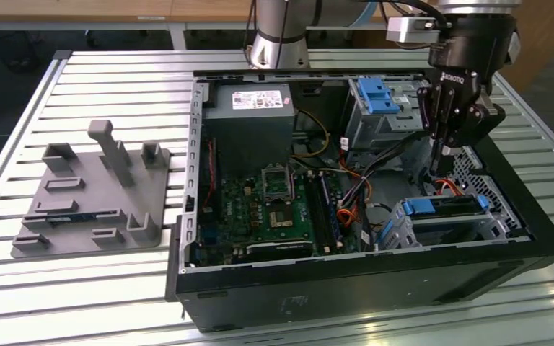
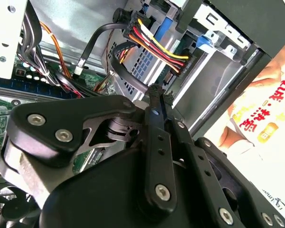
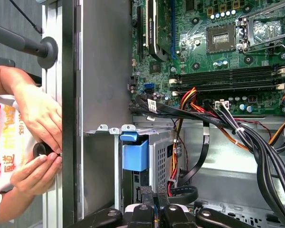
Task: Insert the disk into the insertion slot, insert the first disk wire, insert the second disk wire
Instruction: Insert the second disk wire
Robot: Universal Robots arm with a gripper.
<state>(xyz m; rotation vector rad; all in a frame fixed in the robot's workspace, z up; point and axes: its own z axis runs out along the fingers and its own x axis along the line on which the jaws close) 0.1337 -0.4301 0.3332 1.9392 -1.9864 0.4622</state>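
- Inside the open black computer case (image 1: 354, 295) on the slatted metal table (image 1: 113, 72), the flat silver disk in its bright blue plastic carrier (image 1: 441, 207) sits already in the small perforated sheet-metal insertion slot (image 1: 404, 229), with its handle turned toward the cables.
- Just beside it, the black claw (image 3: 153, 191) points down into the case. Its fingers are drawn narrow, almost together; whether they pinch a wire end cannot be told.
- Loose black and red wires (image 3: 180, 190) lie near the fingertips, probably for plugging.

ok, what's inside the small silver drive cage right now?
The disk sits in the insertion slot, with its blue carrier end showing. The slot's sheet metal leaves part of the drive body and a black wire connector in view.
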